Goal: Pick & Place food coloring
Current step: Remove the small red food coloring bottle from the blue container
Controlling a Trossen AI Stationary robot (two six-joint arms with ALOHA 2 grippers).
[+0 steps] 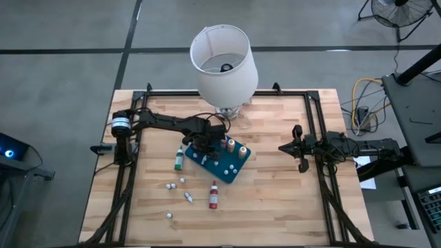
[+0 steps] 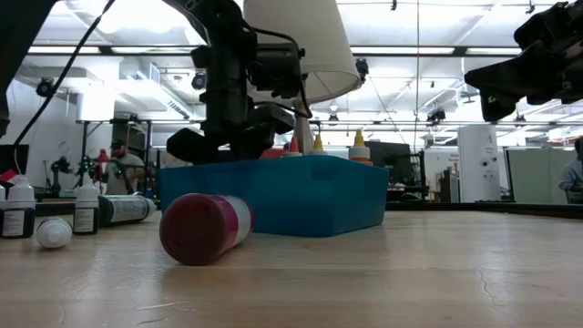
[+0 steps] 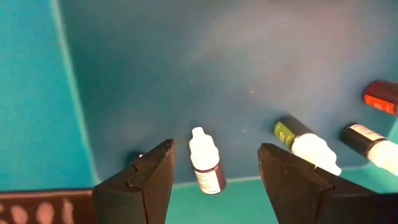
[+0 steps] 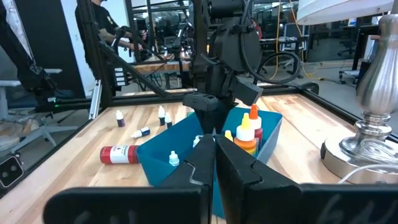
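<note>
My left arm (image 1: 165, 124) was dark, built of jointed black segments, with a silver-and-black banded cylinder (image 1: 121, 124) at its base end. Black cables looped over its wrist. My left gripper (image 3: 214, 177) carried two dark, blocky fingers (image 3: 140, 183) with flat inner faces and bevelled edges. My right arm (image 1: 344, 146) was likewise dark and matte, thick at the base housing. My right gripper (image 4: 214, 163) showed two dark fingers with angular, wedge-like tips above a broad black wrist body.
</note>
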